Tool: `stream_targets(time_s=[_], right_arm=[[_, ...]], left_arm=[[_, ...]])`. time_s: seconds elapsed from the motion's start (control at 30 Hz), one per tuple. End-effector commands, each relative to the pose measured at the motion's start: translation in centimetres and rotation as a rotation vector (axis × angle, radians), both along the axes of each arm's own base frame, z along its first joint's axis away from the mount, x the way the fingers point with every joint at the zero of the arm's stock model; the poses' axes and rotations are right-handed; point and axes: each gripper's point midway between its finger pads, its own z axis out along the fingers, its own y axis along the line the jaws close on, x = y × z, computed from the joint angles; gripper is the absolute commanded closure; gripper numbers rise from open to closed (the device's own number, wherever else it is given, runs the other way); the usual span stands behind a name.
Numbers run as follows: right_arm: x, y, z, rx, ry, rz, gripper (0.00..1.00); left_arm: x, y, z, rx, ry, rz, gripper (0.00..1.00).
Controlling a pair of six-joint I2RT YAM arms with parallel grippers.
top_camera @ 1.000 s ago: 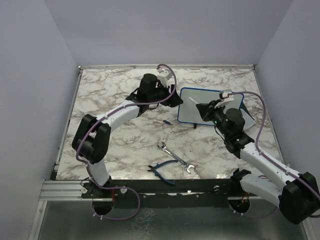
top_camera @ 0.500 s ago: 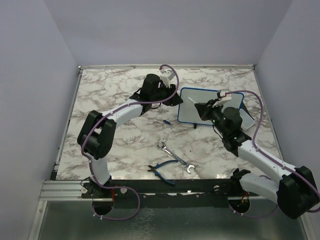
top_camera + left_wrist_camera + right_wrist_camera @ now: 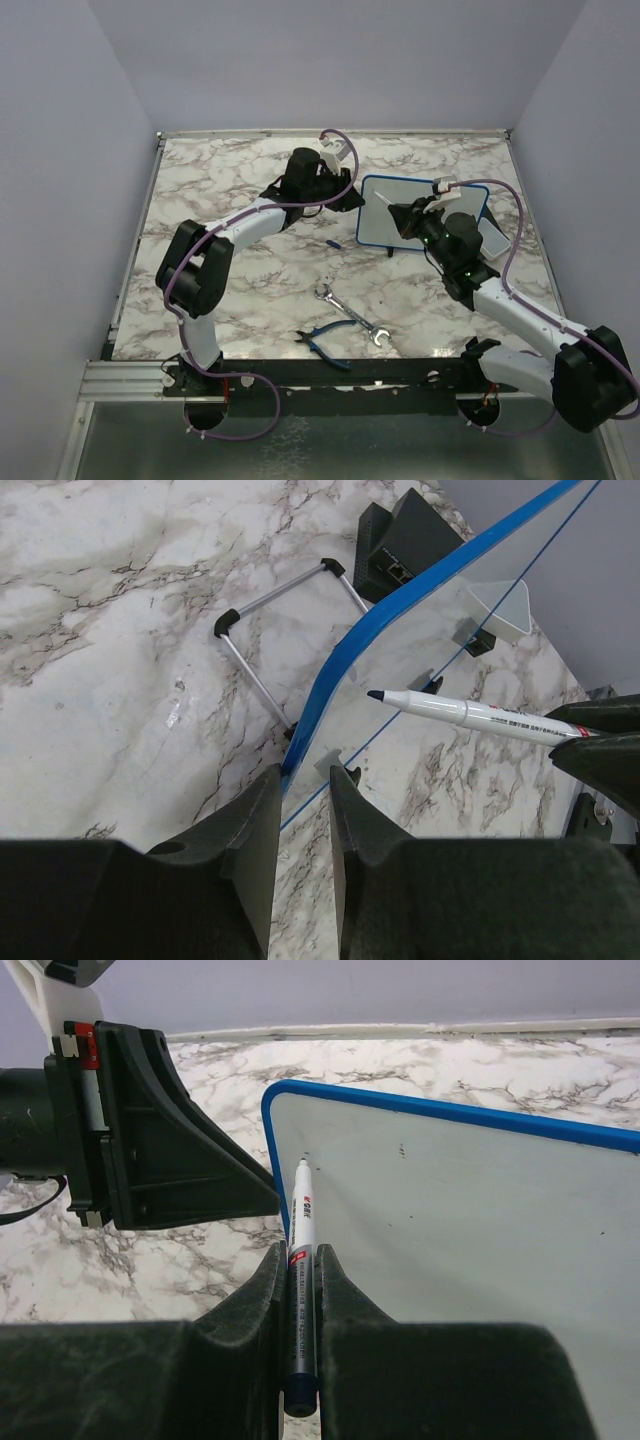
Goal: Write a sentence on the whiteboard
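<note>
The whiteboard [image 3: 375, 218] has a thin blue frame and stands tilted on the marble at the back right. In the left wrist view the whiteboard [image 3: 400, 598] runs down between my fingers. My left gripper [image 3: 351, 198] [image 3: 305, 776] is shut on the whiteboard's left edge near its upper corner. My right gripper [image 3: 408, 216] [image 3: 301, 1260] is shut on a white marker [image 3: 303, 1215]. The marker [image 3: 470, 716] points at the whiteboard [image 3: 460, 1230], its dark tip close to the upper left of the face. No sentence shows on the board, only a few specks.
A wrench [image 3: 352, 316] and blue-handled pliers [image 3: 325, 346] lie near the front middle. A small blue cap [image 3: 332, 243] lies left of the board. A metal stand leg [image 3: 262, 640] and a black block [image 3: 405, 538] sit behind the board. Walls ring the table.
My left gripper has narrowed its jaws onto the board's left edge and shifted slightly right. The right gripper has carried the marker a little left toward the board's upper left.
</note>
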Motion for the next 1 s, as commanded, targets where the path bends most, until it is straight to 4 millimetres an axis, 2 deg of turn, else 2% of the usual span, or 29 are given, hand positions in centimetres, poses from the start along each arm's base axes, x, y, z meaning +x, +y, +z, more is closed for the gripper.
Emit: stream_targets(time_s=[0.0,0.43,0.97], right_arm=[[0.6,0.3,1.9,0.009,-0.058,-0.008,0.99],[0.7,-0.3,0.0,-0.015,-0.02,-0.036,0.99],[-0.5,-1.1,-3.4,-0.033,0.06,-0.053,0.99]], left_arm=[[-0.3,-1.1,0.9,-0.025,-0.032,-0.053,0.74],[-0.3,-1.0,1.0,-0.023,-0.033,-0.048,0.75],[-0.1,-0.9,1.0,-0.014,-0.037,-0.042,0.75]])
